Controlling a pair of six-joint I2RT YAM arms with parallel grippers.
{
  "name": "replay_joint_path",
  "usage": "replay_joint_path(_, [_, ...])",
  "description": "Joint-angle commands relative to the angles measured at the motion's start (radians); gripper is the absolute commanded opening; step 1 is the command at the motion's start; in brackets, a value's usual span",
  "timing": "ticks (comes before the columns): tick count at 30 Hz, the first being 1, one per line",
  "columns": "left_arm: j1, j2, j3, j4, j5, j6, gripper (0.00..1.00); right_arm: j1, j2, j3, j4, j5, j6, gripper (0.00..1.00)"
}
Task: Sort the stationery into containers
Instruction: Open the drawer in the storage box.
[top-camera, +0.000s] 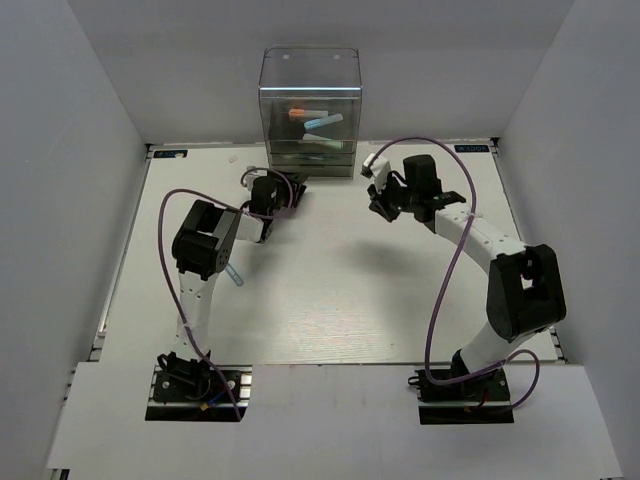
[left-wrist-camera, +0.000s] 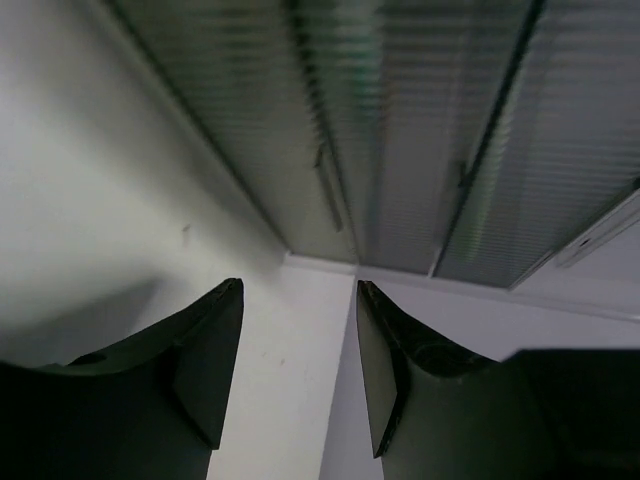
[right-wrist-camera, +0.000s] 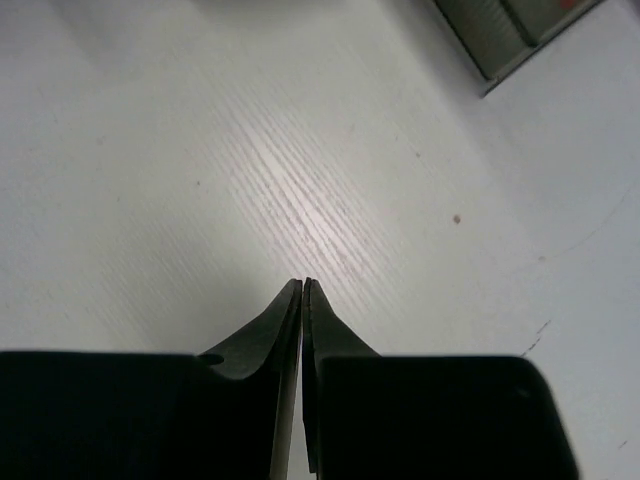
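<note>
The clear plastic drawer box (top-camera: 310, 110) stands at the back middle of the table. Inside it lie an orange-capped marker (top-camera: 298, 114) and light-blue markers (top-camera: 324, 123). My left gripper (top-camera: 295, 188) is open and empty, right in front of the box's lower left corner. In the left wrist view the ribbed drawer fronts (left-wrist-camera: 400, 130) fill the picture above the open gripper (left-wrist-camera: 298, 285). My right gripper (top-camera: 380, 208) is shut on nothing, well above the bare table right of the box. It is also shut in the right wrist view (right-wrist-camera: 302, 283). A small light-blue stick (top-camera: 233, 274) lies by my left arm.
White walls enclose the table (top-camera: 340, 290) on three sides. Purple cables (top-camera: 445, 280) loop along both arms. A corner of the box (right-wrist-camera: 500, 40) shows at the top right of the right wrist view.
</note>
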Motion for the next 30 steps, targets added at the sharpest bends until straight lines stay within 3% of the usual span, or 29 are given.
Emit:
replay_joint_path(1, [-0.005,0.013,0.099,0.041,-0.067,-0.016,0.59,-0.026,-0.058,-0.014,-0.001,-0.037,0.035,0.08])
replay_joint_path(9, [-0.005,0.121,0.258,-0.039,-0.115,-0.025,0.59,-0.057,-0.048,0.008,-0.004,-0.051,0.029,0.08])
replay_joint_path(19, [-0.005,0.181,0.321,-0.071,-0.158,-0.025,0.43,-0.074,-0.039,0.014,-0.009,-0.06,0.021,0.08])
replay_joint_path(25, [-0.005,0.202,0.366,-0.071,-0.167,-0.025,0.31,-0.074,-0.038,0.012,-0.015,-0.065,0.016,0.08])
replay_joint_path(30, [-0.005,0.211,0.376,-0.062,-0.176,-0.025,0.08,-0.074,-0.044,0.015,-0.017,-0.067,0.015,0.08])
